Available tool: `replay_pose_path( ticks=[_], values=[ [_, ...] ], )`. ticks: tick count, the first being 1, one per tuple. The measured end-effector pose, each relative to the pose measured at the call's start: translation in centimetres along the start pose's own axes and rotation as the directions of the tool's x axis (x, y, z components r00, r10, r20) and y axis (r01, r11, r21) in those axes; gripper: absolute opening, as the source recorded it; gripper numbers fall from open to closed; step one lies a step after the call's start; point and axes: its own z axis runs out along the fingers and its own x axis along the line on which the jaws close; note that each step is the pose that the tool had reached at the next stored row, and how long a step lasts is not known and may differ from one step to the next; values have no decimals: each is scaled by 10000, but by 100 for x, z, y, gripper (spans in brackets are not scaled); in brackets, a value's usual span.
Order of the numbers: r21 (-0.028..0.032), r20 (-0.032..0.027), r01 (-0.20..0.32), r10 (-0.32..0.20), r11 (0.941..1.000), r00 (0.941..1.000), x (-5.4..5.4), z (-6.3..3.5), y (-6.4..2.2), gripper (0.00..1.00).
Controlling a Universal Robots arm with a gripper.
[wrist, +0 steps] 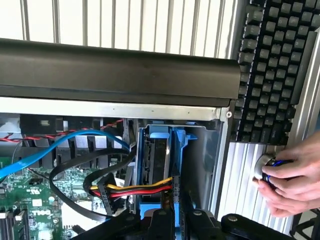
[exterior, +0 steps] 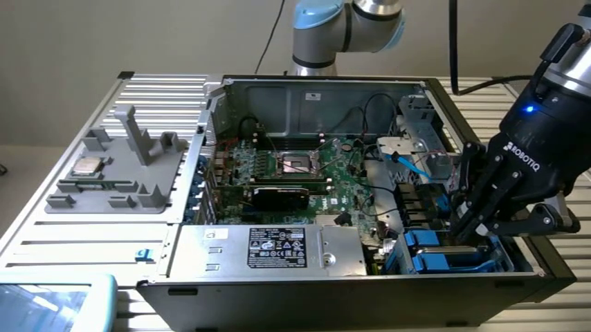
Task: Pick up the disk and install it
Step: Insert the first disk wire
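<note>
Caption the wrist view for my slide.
Gripper closed on the disk in the blue drive bay; a hand beside the case.

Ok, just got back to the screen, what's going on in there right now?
The arm's pincer is down in the drive bay on the exterior view's right of the open computer case. It is closed on the blue-bracketed disk, which stands on edge in the bay beside the yellow, red and black cables. Outside the case, a person's hand is on a small round knob next to a keyboard.
</note>
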Motion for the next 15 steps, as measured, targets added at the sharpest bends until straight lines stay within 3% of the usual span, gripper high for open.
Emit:
replay_pose_path(
  ticks=[7,12,15],
  values=[
    [130,-327,-706,710,9974,9969,2,8,2,16],
    [163,-361,-780,785,9968,9963,1,9,9,16],
    [190,-442,-765,773,9969,9960,2,11,31,16]
  ],
)
